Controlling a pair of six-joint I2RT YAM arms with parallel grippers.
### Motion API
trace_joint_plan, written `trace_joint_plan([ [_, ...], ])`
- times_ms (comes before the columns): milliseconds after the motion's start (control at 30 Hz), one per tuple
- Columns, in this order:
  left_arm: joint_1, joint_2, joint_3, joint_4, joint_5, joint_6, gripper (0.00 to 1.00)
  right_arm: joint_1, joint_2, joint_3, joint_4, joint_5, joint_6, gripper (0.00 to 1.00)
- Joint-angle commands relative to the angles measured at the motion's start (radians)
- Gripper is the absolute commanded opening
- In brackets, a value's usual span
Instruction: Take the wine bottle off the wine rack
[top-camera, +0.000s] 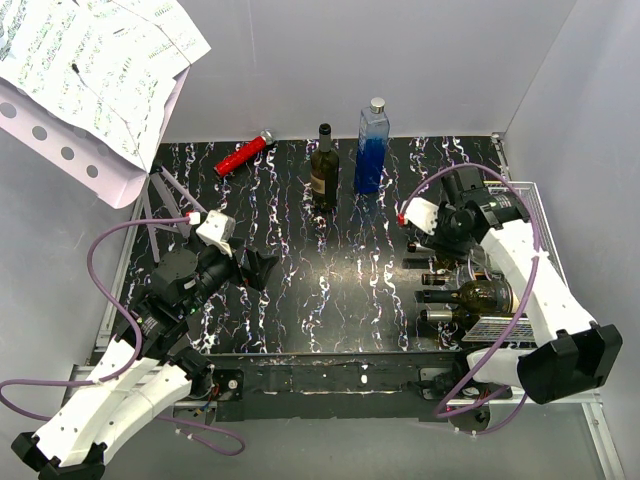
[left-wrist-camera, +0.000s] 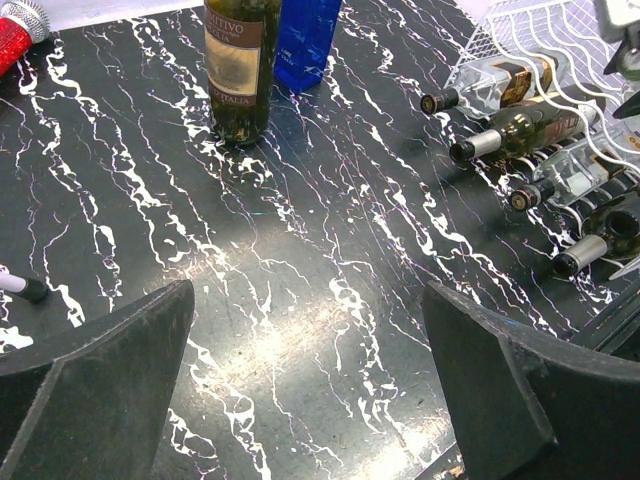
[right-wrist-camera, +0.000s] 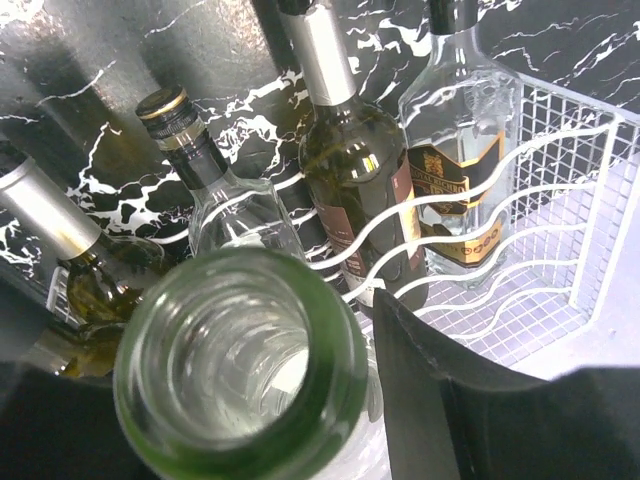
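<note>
Nearest the right wrist lens was the round end of a green glass bottle (right-wrist-camera: 240, 360), seen end-on. It had a thick green rim and looked hollow and clear inside; base or mouth, could not tell. It sat between the right fingers (right-wrist-camera: 480, 400), one dark finger edge hard against its 3 o'clock side. The other side was lost in shadow, but they were clamped on it.

Beyond it five more bottles (right-wrist-camera: 340, 170) lay side by side in the wine rack (right-wrist-camera: 545, 300), necks toward 11 o'clock. Two were clear glass and three darker, two of them with silver foil.

The rack was white wire with a fine grid floor and wavy bars cradling the bottles. It stood at 3 o'clock on the black marbled worktop (top-camera: 340, 280).

The left fingers (left-wrist-camera: 100, 380) were spread wide with nothing in them, above bare worktop at 8 o'clock.

Progress, as judged: the reach was made and the green bottle was at the fingers, but over the rack and not clear of it. Lift-out and set-down were left to do.

A dark bottle (top-camera: 323, 165) and a blue bottle (top-camera: 372, 145) stood upright at 12 o'clock, off the rack.
</note>
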Motion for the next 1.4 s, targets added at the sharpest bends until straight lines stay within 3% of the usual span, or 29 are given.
trace_joint_plan([
  [0, -0.005, -0.012, -0.003, 0.012, -0.019, 0.011, 0.98, 0.001, -0.051, 0.104, -0.030, -0.039, 0.022, 0.01],
  [600, -0.005, -0.017, -0.003, 0.010, -0.020, 0.011, 0.98, 0.018, -0.037, 0.342, -0.068, -0.061, 0.083, 0.01],
  [1367, -0.005, -0.011, -0.003, 0.009, -0.031, 0.014, 0.98, 0.139, 0.032, 0.690, 0.066, -0.079, 0.298, 0.01],
])
